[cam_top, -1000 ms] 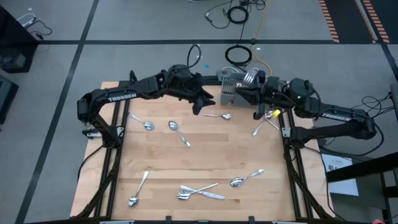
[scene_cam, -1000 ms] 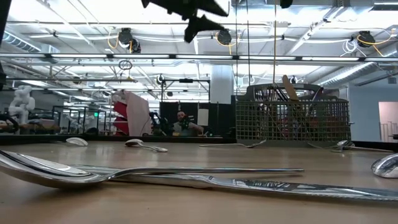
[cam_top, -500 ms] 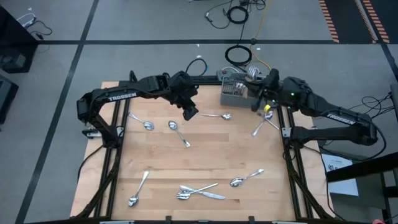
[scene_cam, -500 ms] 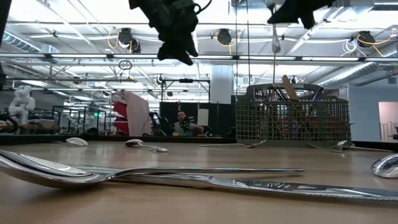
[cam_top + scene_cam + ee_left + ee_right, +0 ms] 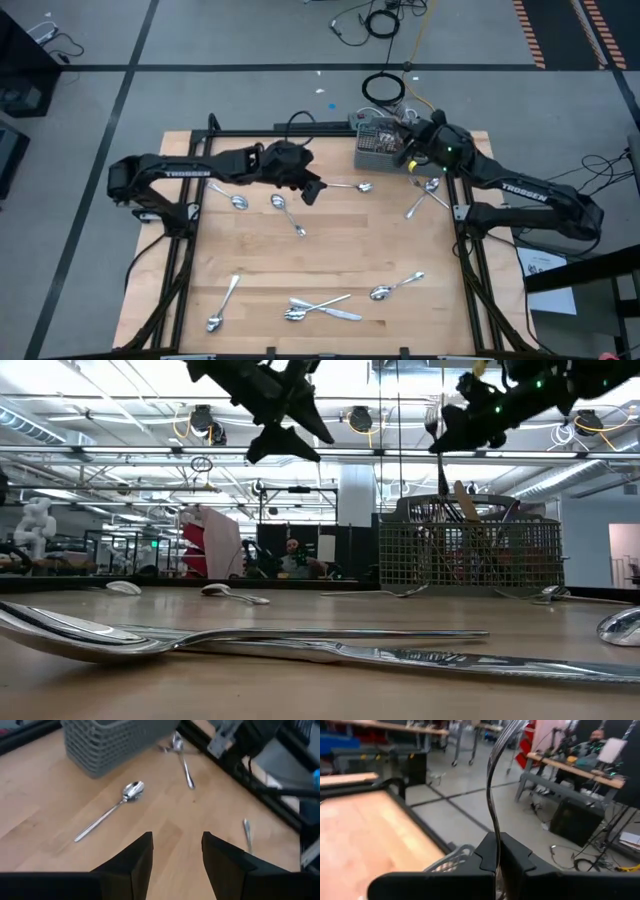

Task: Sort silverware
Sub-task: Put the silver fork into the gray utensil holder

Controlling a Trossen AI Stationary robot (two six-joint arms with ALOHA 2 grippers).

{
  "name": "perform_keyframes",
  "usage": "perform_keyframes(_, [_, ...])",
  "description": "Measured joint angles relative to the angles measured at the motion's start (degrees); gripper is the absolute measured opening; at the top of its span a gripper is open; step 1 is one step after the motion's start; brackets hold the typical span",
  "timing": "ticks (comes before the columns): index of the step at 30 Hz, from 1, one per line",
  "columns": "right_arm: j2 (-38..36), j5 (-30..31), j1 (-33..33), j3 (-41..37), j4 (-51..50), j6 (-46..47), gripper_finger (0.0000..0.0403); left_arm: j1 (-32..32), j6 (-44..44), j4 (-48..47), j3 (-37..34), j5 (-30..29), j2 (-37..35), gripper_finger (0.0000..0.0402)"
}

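Observation:
Silverware lies scattered on the wooden table (image 5: 330,250). One spoon (image 5: 350,186) (image 5: 115,807) lies just ahead of my left gripper (image 5: 312,190) (image 5: 177,850), which hovers open above the table at the far middle. My right gripper (image 5: 408,152) (image 5: 445,435) is in the air beside the grey wire-mesh basket (image 5: 375,148) (image 5: 470,550), shut on a slender silver piece (image 5: 492,780). The basket stands on the table's far edge with several pieces upright in it. My right gripper pinches the thin silver piece between its two shut fingers, on the shaft (image 5: 493,827) just ahead of the fingertips. In the low view the piece (image 5: 440,460) stands roughly upright, lifted clear above the basket. Which end the fingers are nearer to I cannot tell.
More spoons lie at the far left (image 5: 237,200) (image 5: 287,212), near left (image 5: 225,300), near middle (image 5: 320,308), near right (image 5: 397,287) and right of the basket (image 5: 425,195). Black frame rails (image 5: 465,215) run along the table's sides. A person sits in the room behind.
My left gripper has come down and drawn back toward the table's left, rolling as it went, still open. My right gripper has come down toward the basket and turned, carrying the silver piece with it, still shut on it.

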Motion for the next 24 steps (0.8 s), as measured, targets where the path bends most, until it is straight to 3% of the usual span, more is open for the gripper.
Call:
perform_keyframes(6, [0.51,0.36,-1.34,-6.14,11.18,0.03,0.0,-1.26,0.06,0.44,-2.52,-6.15,-3.87,0.0173])
perform_keyframes(11, [1.33,0.84,-1.87,-6.26,17.09,2.48,0.0,-1.22,3.14,1.24,-2.56,-6.87,-5.42,0.0173])
perform_keyframes(19, [8.02,1.92,-3.05,-6.28,18.26,7.71,0.0,-4.01,8.83,13.39,-2.56,-10.72,-2.99,0.0173])
perform_keyframes(24, [11.26,2.22,-3.01,-6.28,18.34,9.46,0.0,-6.18,13.04,11.21,-3.64,-10.17,-2.65,0.0173])
